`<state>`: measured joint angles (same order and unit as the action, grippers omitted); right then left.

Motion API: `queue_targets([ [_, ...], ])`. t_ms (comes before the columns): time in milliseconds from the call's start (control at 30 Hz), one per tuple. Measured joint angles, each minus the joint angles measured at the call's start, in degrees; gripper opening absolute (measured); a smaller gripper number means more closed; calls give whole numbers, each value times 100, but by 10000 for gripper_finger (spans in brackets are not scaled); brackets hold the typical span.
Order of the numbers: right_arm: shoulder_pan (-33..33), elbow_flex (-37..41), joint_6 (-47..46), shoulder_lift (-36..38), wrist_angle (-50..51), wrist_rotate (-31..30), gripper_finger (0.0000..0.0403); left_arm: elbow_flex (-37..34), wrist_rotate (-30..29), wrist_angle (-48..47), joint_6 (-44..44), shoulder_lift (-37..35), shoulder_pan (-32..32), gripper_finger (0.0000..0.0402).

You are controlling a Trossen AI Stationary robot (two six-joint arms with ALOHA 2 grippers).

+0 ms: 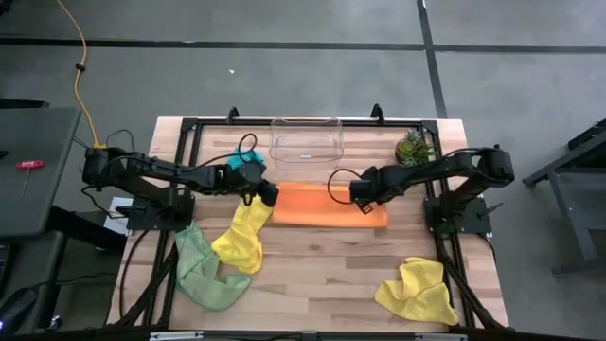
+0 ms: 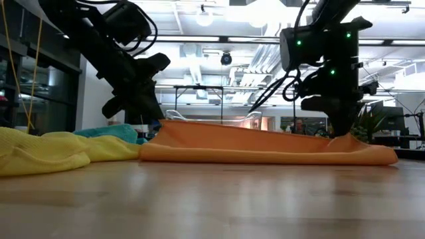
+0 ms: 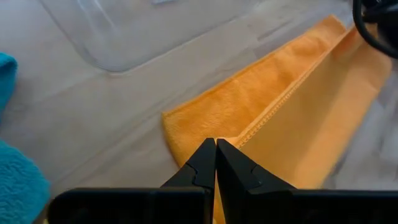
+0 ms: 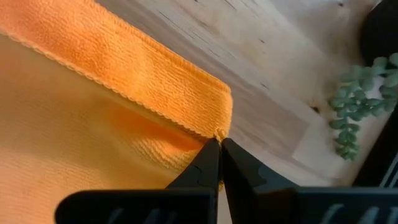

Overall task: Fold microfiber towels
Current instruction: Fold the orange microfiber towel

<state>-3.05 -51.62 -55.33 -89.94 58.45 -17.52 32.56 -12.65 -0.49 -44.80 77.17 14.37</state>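
Orange towel (image 1: pixel 329 206) lay half-folded; my left gripper (image 3: pixel 215 148) and right gripper (image 4: pixel 219 144) each pinched a corner shut, so I matched edges evenly.

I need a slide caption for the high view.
Both grippers, left and right, pinch the orange towel at opposite ends.

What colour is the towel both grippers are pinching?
Orange towel; the high view shows it best, between the left gripper and right gripper.
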Motion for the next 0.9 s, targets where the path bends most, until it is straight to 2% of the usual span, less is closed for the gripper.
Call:
queue_targets([
  [600,2,0,-636,-45,70,-158,5,0,-169,34,78,2,0,1],
  [733,2,0,-641,-45,133,-161,42,0,-174,13,111,2,2,1],
  [900,2,0,-785,-45,345,-281,118,0,-172,13,224,2,61,18],
])
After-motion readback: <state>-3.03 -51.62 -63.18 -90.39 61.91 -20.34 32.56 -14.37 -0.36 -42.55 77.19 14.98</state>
